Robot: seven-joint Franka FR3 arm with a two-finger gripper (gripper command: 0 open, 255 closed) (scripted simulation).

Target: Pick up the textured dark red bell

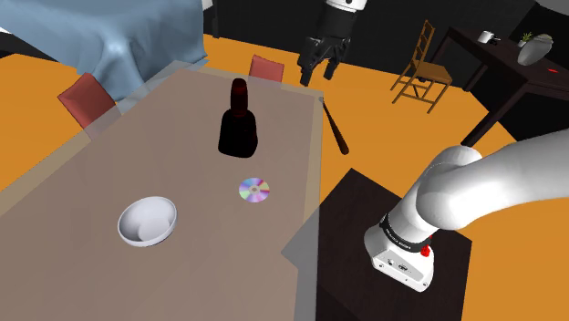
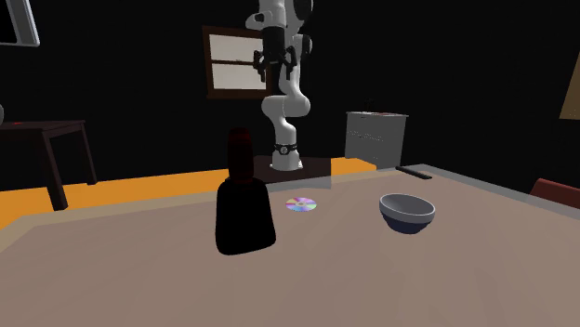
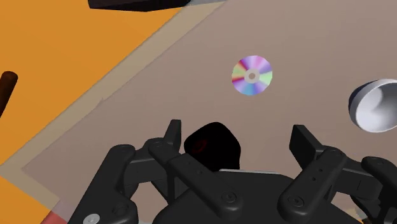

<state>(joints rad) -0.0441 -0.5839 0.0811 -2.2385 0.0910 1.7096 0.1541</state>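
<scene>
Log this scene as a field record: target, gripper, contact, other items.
target: dark red bell, upright on the table
gripper: gripper open, well above the table
contact: none, nothing held
other items: shiny disc and white bowl, both on the table, apart from the bell

One dark red bell [image 1: 238,123], one shiny disc [image 1: 254,191], one white bowl [image 1: 147,221], one table [image 1: 109,160]
</scene>
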